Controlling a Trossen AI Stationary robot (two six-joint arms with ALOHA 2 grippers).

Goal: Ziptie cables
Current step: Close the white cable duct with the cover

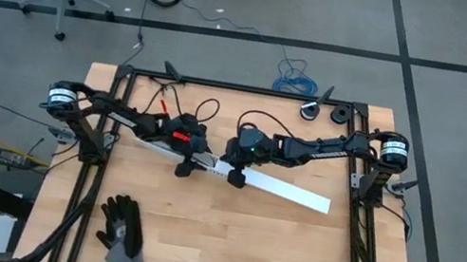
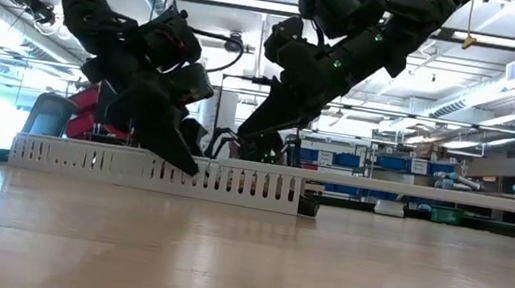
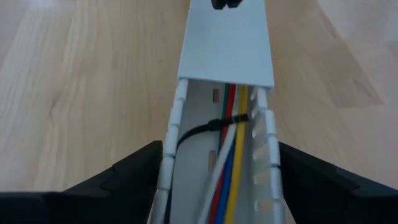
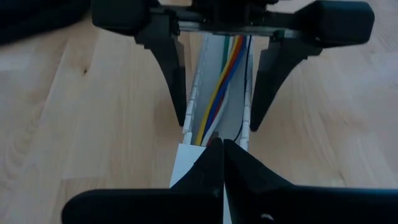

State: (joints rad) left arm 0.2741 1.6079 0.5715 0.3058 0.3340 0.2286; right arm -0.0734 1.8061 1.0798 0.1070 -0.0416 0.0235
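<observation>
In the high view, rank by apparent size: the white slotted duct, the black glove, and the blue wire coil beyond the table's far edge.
1. white slotted duct, the longest, running across the table's middle.
2. black glove, shorter but broader.
3. blue wire coil, smallest; it lies on the floor, farther from the camera, so it is slightly understated.

Arms: two dark, jointed, matte black, slim links.
Bases: silver-white cylindrical motor caps with dark bands at each outer shoulder.
Markings: white block lettering along the left arm's upper link.
Cables: thin black cords looping off both wrists.
Accent: a red patch on the left wrist.
Fingers: black, tapered, wedge-shaped.
</observation>
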